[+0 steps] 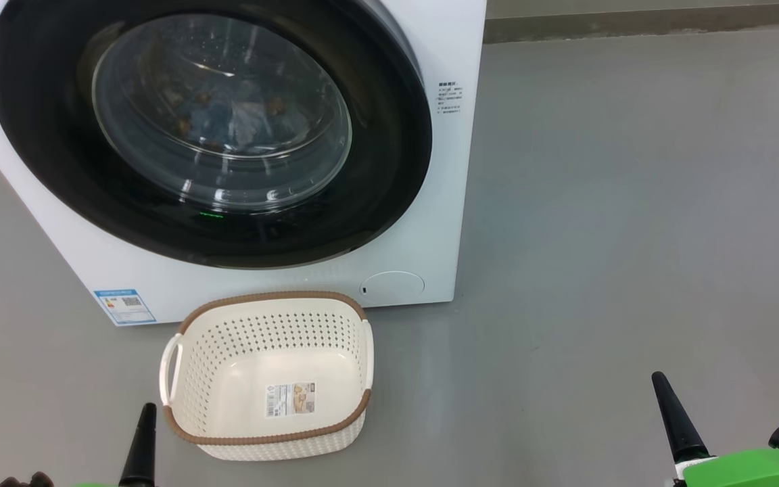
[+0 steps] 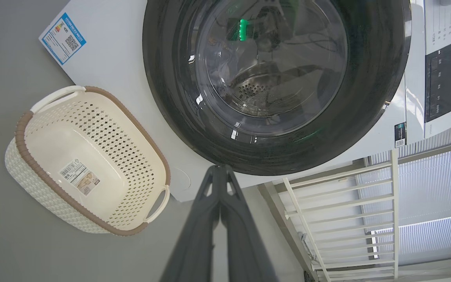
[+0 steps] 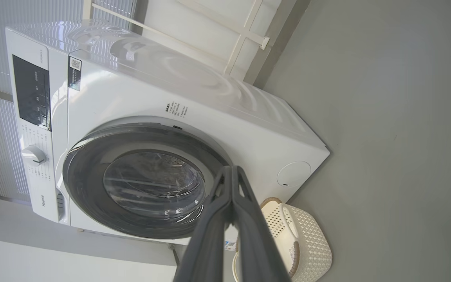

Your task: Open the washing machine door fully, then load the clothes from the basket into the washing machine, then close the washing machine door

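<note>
Grey floor holds the empty basket just beside the washing machine, clothes lie behind its closed door, and with both arms' jaws clenched on nothing, your likely risk is that door, if not fully caught, springing open.

Grey floor, white railing

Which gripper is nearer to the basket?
Left. The left gripper sits just off the left front corner of the basket; the right gripper is far off to its right.
</note>
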